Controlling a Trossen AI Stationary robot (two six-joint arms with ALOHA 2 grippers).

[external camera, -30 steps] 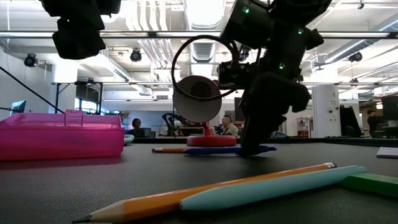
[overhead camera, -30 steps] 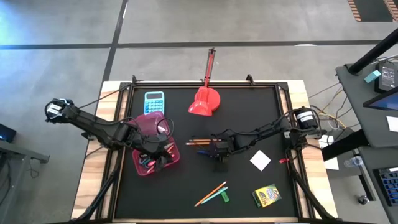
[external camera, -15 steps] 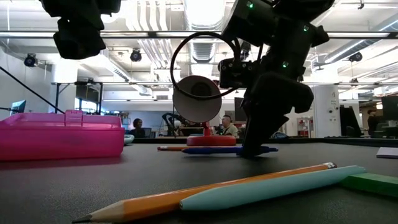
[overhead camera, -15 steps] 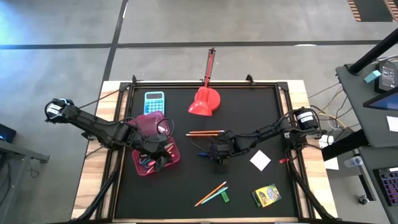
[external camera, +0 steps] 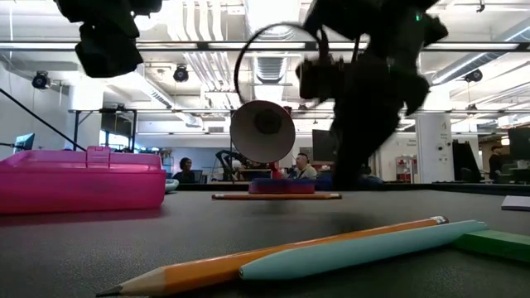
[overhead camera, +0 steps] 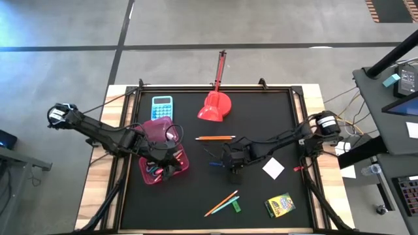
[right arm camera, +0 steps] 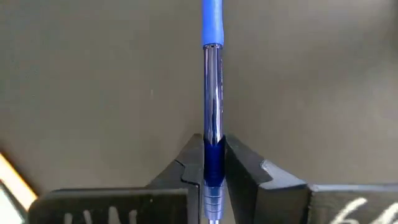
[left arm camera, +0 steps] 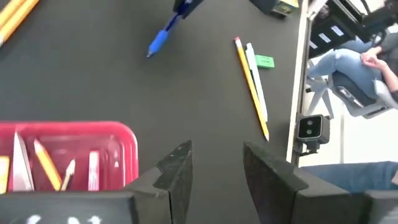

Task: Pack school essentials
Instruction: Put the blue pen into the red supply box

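Blue pen pinched in my right gripper, mid-table.
I'm clamping both fingers tight on the pen's barrel, and by the low view it's hanging just off the mat, near the orange pencil. Step in hand, I judge: carrying the pen to the pink box. Next move calls for swinging across and releasing above it, clear of my left gripper, which is hovering part-open and empty over the box.

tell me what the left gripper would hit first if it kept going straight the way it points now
Probably bare black table mat. The left gripper, jaws apart above the pink plastic pencil box, aims at open mat between the blue pen and the orange pencil; depth is unclear.
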